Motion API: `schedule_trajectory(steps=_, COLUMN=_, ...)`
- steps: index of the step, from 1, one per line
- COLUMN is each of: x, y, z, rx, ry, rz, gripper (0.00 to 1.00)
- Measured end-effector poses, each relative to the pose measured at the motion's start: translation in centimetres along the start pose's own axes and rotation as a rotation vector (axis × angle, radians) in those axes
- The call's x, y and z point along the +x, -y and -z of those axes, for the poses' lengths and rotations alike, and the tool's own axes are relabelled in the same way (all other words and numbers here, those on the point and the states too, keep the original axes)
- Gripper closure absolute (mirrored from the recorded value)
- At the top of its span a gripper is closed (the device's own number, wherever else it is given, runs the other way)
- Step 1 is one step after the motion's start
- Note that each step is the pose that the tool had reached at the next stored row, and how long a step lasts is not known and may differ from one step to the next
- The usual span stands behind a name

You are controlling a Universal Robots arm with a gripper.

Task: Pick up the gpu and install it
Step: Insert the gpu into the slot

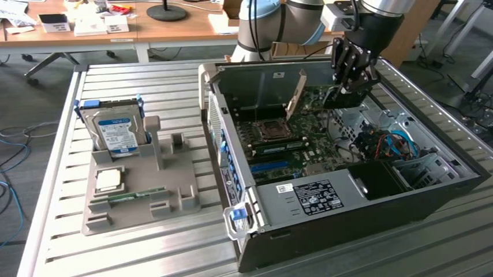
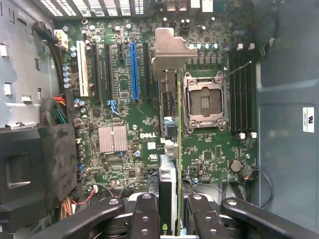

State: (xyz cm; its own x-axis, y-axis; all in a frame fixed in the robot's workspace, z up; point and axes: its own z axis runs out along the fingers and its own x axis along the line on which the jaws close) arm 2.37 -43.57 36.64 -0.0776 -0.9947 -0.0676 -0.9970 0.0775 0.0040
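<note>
My jaws pinch the gpu (image 2: 168, 179) by its flat faces. It hangs edge-on from my gripper (image 2: 172, 205) over the motherboard (image 2: 142, 117), inside the open computer case (image 1: 385, 219). To seat it well, I judge I should line its contact edge along one slot, bracket toward the case's rear wall, and press straight without tilt. Below I count one blue slot (image 2: 133, 69), one white slot (image 2: 82, 67) and one CPU socket (image 2: 205, 102). Farther off, one hard drive (image 1: 115, 130) stands in one gray holder (image 1: 181, 173).

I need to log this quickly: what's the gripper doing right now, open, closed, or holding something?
Gripper: closed on the gpu, which it holds edge-on over the motherboard.
</note>
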Motion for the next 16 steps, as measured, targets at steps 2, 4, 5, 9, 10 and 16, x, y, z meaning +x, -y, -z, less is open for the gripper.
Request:
schedule_trajectory(steps=2, x=0.00, y=0.00, z=0.00, rx=0.0000, ry=0.0000, rz=0.000, gripper=0.73)
schedule_trajectory(steps=4, x=0.00, y=0.00, z=0.00, rx=0.0000, ry=0.0000, rz=0.000, gripper=0.73)
schedule_trajectory(steps=5, x=0.00, y=0.00, z=0.00, rx=0.0000, ry=0.0000, rz=0.000, gripper=0.73)
schedule_trajectory(steps=9, x=0.01, y=-0.10, z=-0.03, rx=0.0000, ry=0.0001, rz=0.000, gripper=0.73)
schedule_trajectory(steps=10, x=0.01, y=-0.14, z=-0.05, rx=0.0000, ry=0.0002, rz=0.000, gripper=0.73)
schedule_trajectory(steps=16, x=0.06, y=-0.58, z=-0.13, rx=0.0000, ry=0.0001, rz=0.000, gripper=0.73)
